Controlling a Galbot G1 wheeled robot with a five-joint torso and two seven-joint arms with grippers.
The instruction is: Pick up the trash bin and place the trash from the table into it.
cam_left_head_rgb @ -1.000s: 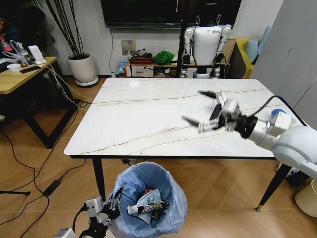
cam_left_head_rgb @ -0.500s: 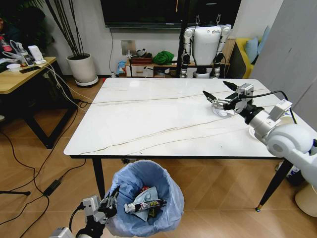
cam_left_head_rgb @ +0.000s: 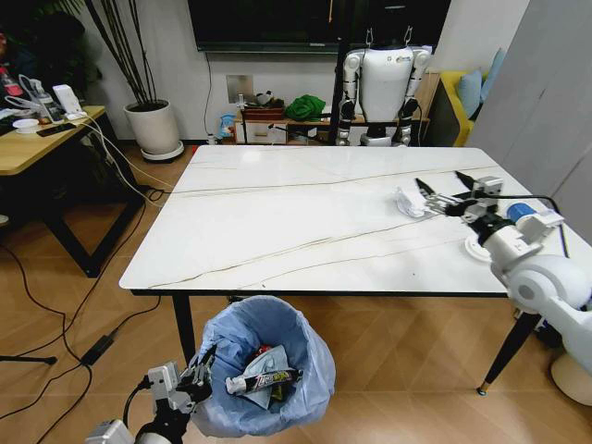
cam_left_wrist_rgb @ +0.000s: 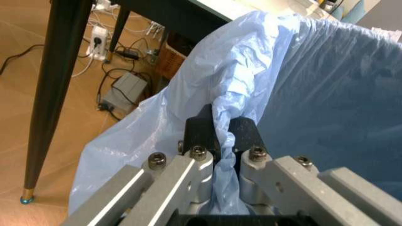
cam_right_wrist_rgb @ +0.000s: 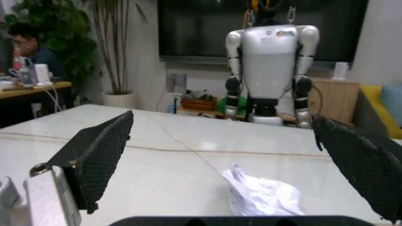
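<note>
The trash bin (cam_left_head_rgb: 268, 365), lined with a light-blue bag, hangs just below the table's front edge. My left gripper (cam_left_head_rgb: 191, 377) is shut on its bag rim, and the left wrist view shows the gripper (cam_left_wrist_rgb: 220, 134) pinching the bunched plastic (cam_left_wrist_rgb: 301, 84). Inside lie a long black-white wrapper (cam_left_head_rgb: 264, 379) and a red can (cam_left_head_rgb: 263, 352). On the table (cam_left_head_rgb: 277, 213), my right gripper (cam_left_head_rgb: 439, 179) stands open just right of a crumpled white tissue (cam_left_head_rgb: 407, 202). The right wrist view shows that tissue (cam_right_wrist_rgb: 261, 195) ahead of the wide-open gripper (cam_right_wrist_rgb: 221, 118). A blue-white cup (cam_left_head_rgb: 520, 211) and a white lid (cam_left_head_rgb: 479, 248) lie near the right edge.
A white humanoid robot (cam_left_head_rgb: 384, 79) stands behind the table. At the left are a light-wood desk (cam_left_head_rgb: 42, 139) and a white plant pot (cam_left_head_rgb: 154, 128). Black cables (cam_left_head_rgb: 55, 333) trail over the wooden floor by the bin.
My right gripper has swung from over the table's front part to the far right, beside the tissue, and has stayed open. The bin has shifted slightly left.
</note>
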